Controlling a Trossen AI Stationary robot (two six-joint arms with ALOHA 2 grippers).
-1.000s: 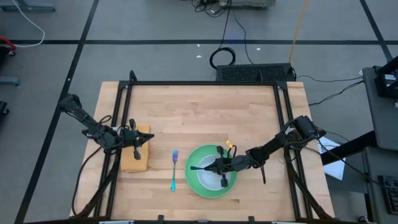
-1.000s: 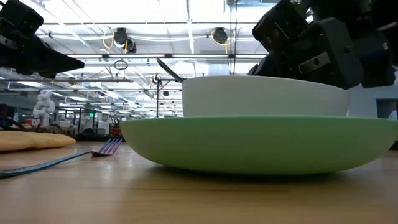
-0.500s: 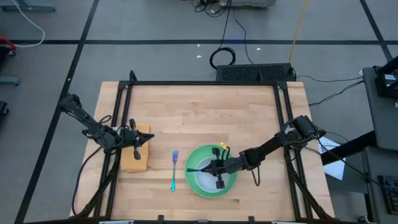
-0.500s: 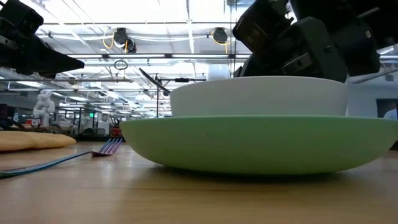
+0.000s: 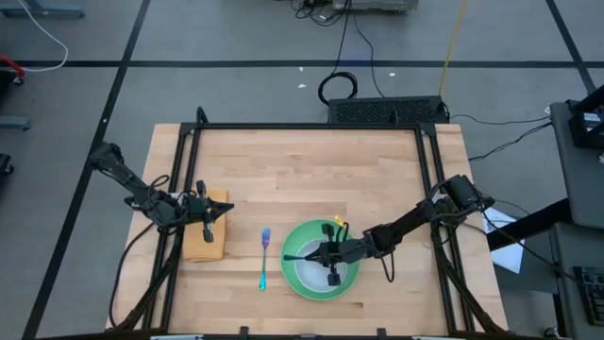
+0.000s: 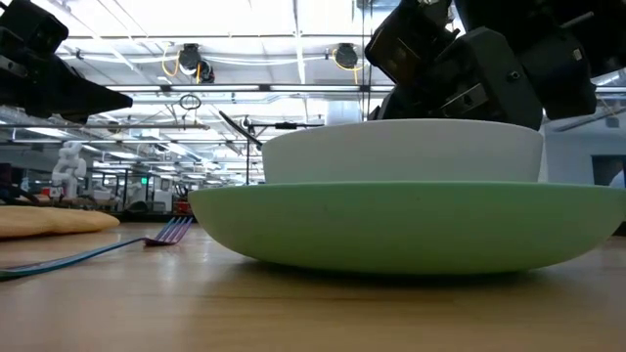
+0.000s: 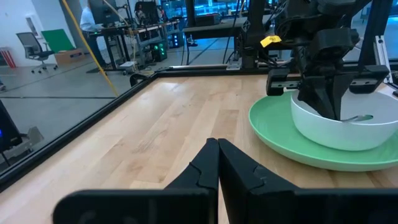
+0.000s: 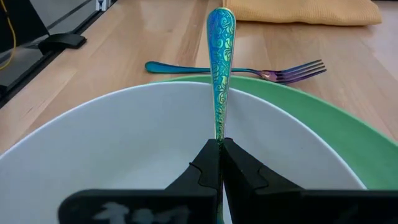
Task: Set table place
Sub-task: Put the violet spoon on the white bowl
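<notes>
While its fingers pinch the spoon [image 8: 219, 74] by the blue patterned handle, the right end effector [image 5: 326, 255] hangs over the white bowl [image 6: 401, 152], which sits on the green plate [image 6: 411, 227] near the desk's [image 5: 311, 170] front edge (the spoon's bowl end cannot be made out). Just beside the plate lies the fork [image 5: 264, 257], and beyond it the tan cloth [image 5: 205, 241]. Above that cloth the left end effector [image 5: 209, 222] waits, fingers pressed together and holding nothing

Right tool [image 5: 321, 253], spoon and bowl slightly farther left
</notes>
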